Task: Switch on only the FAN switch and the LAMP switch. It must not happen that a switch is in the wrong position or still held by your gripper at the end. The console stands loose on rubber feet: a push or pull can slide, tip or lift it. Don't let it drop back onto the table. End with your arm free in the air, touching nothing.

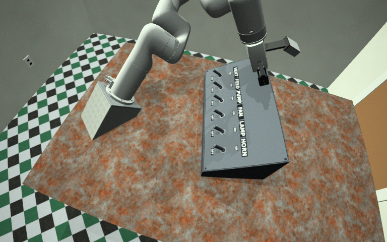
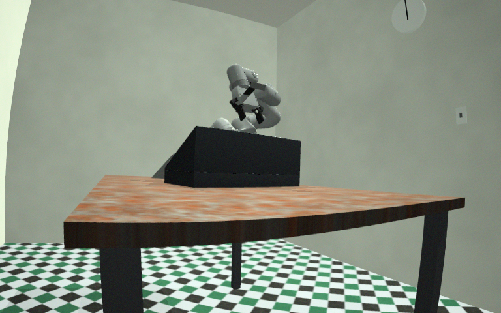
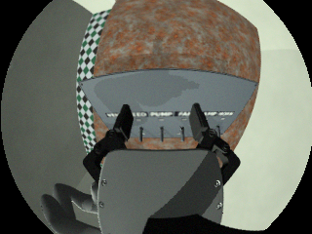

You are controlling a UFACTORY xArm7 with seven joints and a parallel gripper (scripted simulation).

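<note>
Fingers spread fully wide, nothing between them, clear above the console (image 1: 265, 134), off its 6 switches.

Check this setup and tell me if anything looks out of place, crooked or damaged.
Nothing stands out. The dark grey sloped switch console sits flat on the rust-mottled table, all six toggle levers leaning toward their OFF marks, FAN and LAMP included. The open tool hovers above the console's far end, holding nothing.
</note>
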